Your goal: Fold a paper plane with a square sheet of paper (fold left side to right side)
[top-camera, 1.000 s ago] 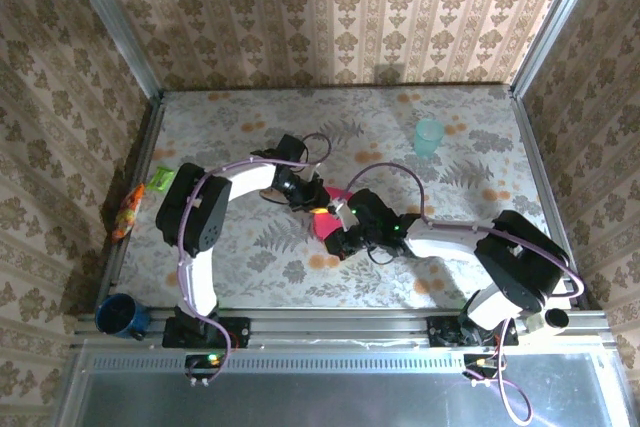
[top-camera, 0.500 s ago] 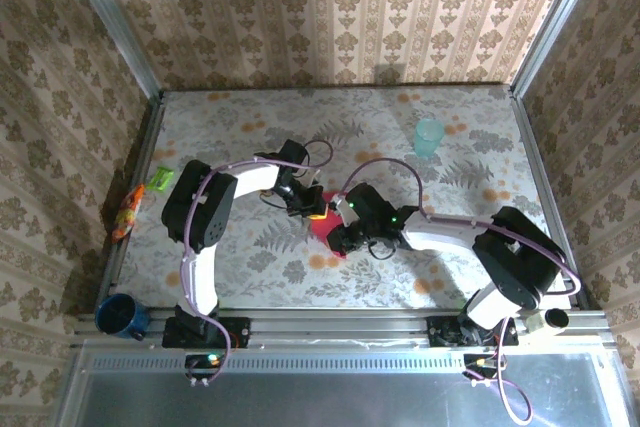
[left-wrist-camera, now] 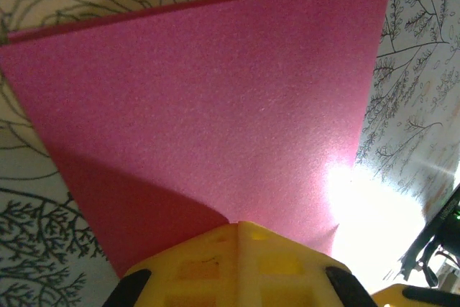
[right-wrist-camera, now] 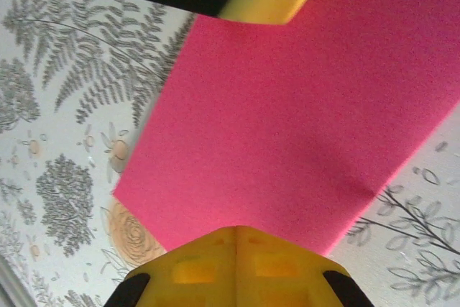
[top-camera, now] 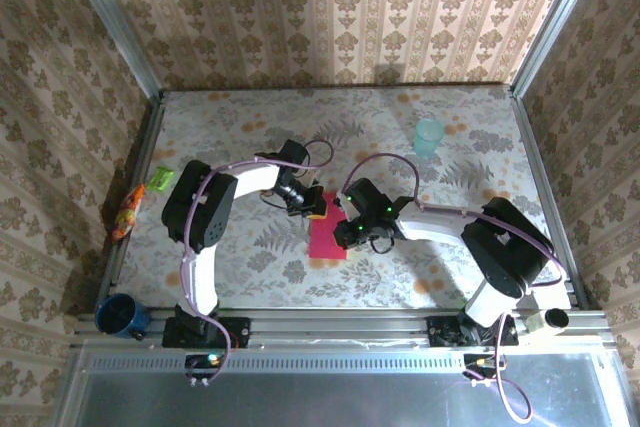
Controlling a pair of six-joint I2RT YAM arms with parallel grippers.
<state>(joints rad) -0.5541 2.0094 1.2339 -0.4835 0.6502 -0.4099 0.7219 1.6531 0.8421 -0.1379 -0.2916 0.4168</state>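
Left end effector [top-camera: 312, 205]: closed, tips on the far corner of the sheet [top-camera: 326, 240], the corner furthest left of the cup [top-camera: 428, 136]. You can't tell whether it is pinching or only pressing.

Sheet: flat on the surface [top-camera: 240, 267], left of the cup and nearer the arm bases, well apart from it. It reads narrower than square. The left wrist view shows a second layer along one edge, so the left-to-right fold is probably already laid over.

Right end effector [top-camera: 347, 234]: closed, tips at the sheet's cup-side edge.

Judgement: the step in hand is setting the crease.
- First check that the two layers' edges line up; a skew here will carry into every later fold.
- Anchor with one end effector.
- Draw the other along the fold with light, even downward pressure so the thin paper doesn't slide or buckle.
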